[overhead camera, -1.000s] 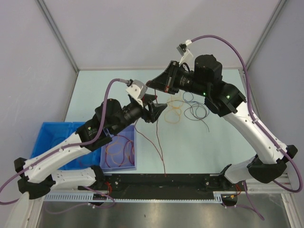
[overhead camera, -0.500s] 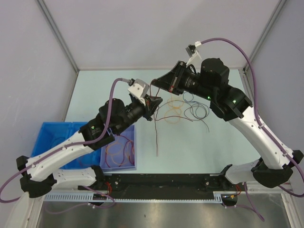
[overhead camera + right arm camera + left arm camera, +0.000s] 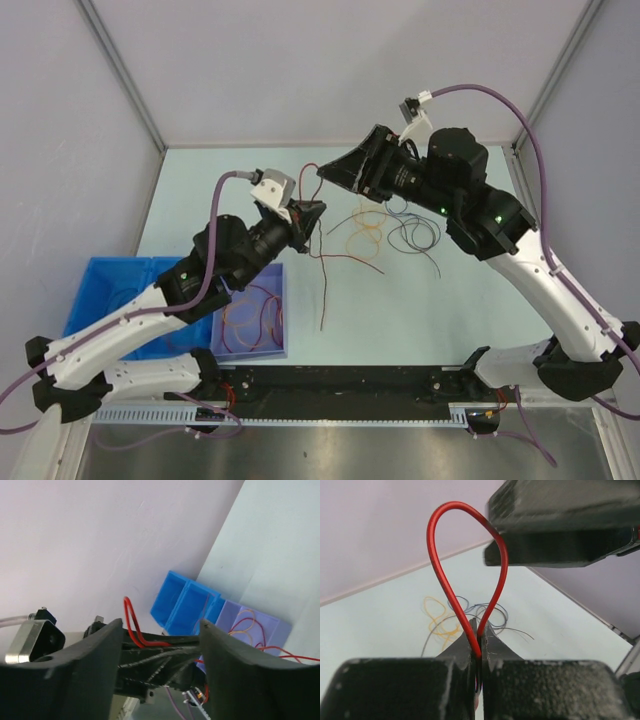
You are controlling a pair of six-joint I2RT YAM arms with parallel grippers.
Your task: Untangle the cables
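Observation:
My left gripper point(image 3: 308, 214) is shut on a thin red cable point(image 3: 322, 290), held above the table. In the left wrist view the red cable point(image 3: 465, 555) rises from the left gripper point(image 3: 480, 639) as a tall loop, pinched where its two strands meet. The cable's loose ends hang down to the table. My right gripper point(image 3: 333, 173) stands open just beyond the loop, with its jaws beside the top of the loop and not touching the red cable point(image 3: 131, 625). The other cables point(image 3: 385, 228), orange, blue and dark, lie tangled on the table under the right arm.
A blue bin point(image 3: 105, 300) and a lavender bin point(image 3: 278, 345) holding orange and red wire loops stand at the near left, under the left arm. Both bins show in the right wrist view, blue bin point(image 3: 182, 605) and lavender bin point(image 3: 277, 630). Grey walls enclose the table.
The left gripper shut on the red cable, then the right gripper opened and let it go. The left gripper drew slightly left and the cable's hanging ends swung with it.

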